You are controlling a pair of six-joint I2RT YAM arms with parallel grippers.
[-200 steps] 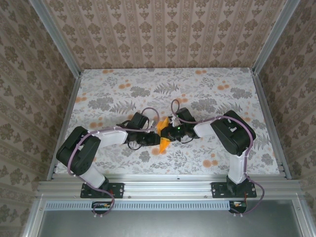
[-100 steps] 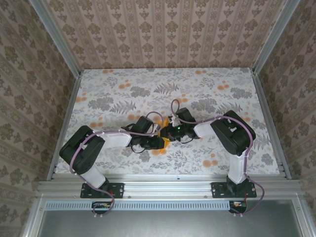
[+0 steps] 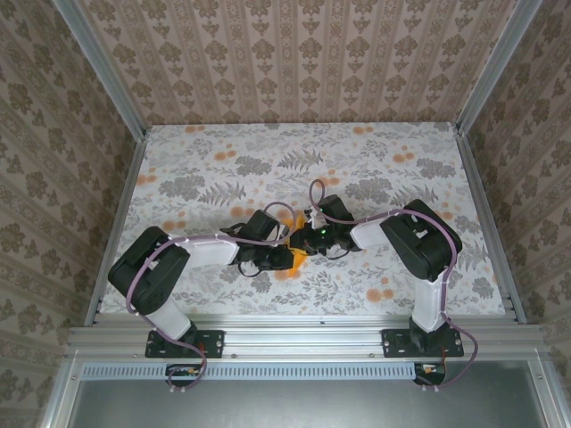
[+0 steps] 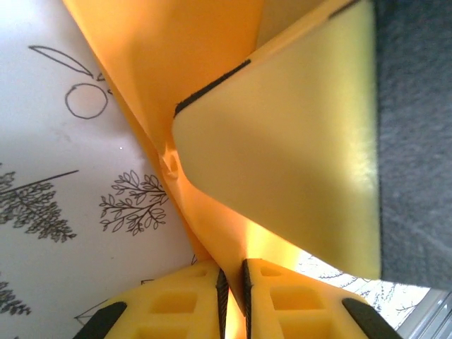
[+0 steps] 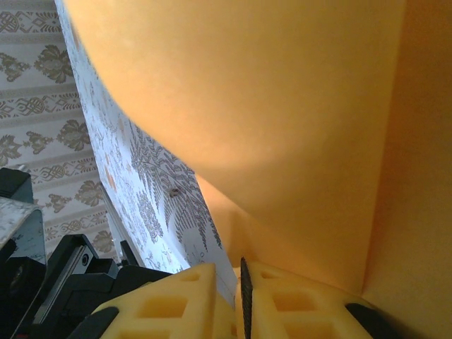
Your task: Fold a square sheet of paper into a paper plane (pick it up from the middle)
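top external view puts the orange paper near the middle of the desk, where we should pull gently and evenly so the crease sets without tearing, while the wrist views add what it hides: left gripper closing on that paper and right gripper part open at it.

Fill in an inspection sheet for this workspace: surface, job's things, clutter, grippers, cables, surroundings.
Surface: table with floral print, flat.
Job's things: orange paper, creased, lifted between the two grippers near the table's middle.
Clutter: nothing seen.
Grippers: left gripper closing on the paper; right gripper part open at the paper.
Cables: purple cables run along both arms.
Surroundings: wallpapered walls; metal frame at the near edge.
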